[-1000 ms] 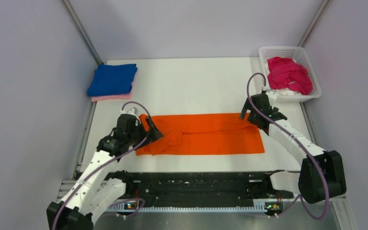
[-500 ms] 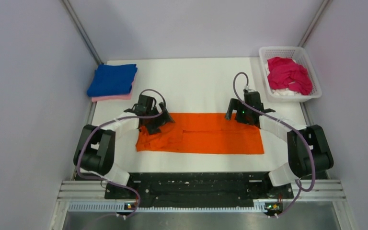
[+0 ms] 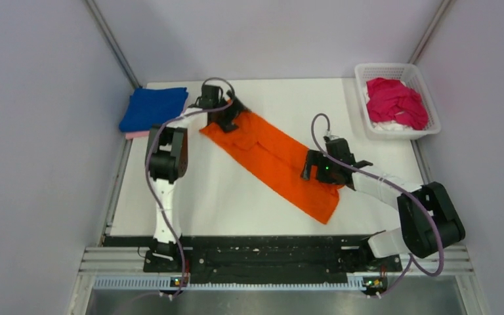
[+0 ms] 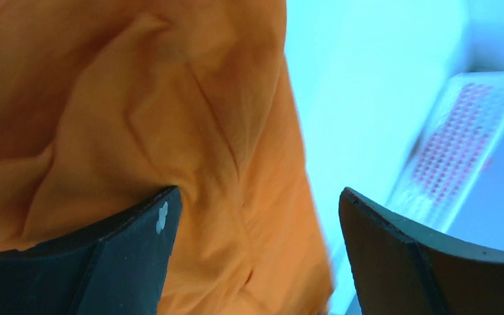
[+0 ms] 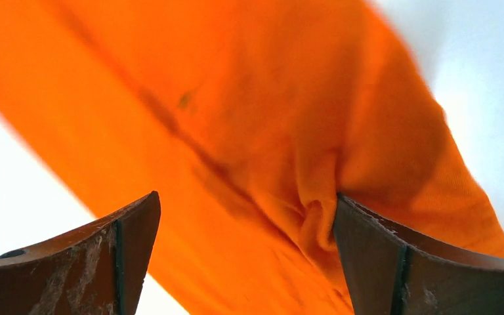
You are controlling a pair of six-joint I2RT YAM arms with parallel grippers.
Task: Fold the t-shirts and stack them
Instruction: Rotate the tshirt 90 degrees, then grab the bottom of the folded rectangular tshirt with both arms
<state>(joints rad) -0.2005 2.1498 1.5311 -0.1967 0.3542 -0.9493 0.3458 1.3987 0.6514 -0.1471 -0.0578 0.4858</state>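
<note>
Far left: blue shirt (image 3: 154,108) folded on top of pink shirt (image 3: 146,134), a stack at the far-left corner of the counter (image 3: 216,197); same as one second ago.

Change: orange shirt (image 3: 269,154) was a long folded strip lying crosswise near the front one second ago; it now lies on a diagonal. Its left end has swung to the far side, near the stack; its right end sits right of centre, nearer the front. The left arm has stretched well out; the right arm has drawn inward.

Judgement: the strip is being turned for its next cross fold, so this shirt is part-folded and not yet stacked.

Left claw (image 3: 226,118): on the far-left end of the strip. The wrist view shows it spread wide; cloth fills the gap and puckers against the finger (image 4: 125,256) at the left of that view. It touches the cloth, but no pinch is visible; the view is blurred.

Right claw (image 3: 312,172): over the lower-right part of the strip. It is likewise spread, with a ridge of cloth bunched against the finger (image 5: 420,262) at the right of its view; no pinch visible.

Far right: magenta shirt (image 3: 397,102) crumpled in the white basket (image 3: 394,68); unfolded, judged still to do.
</note>
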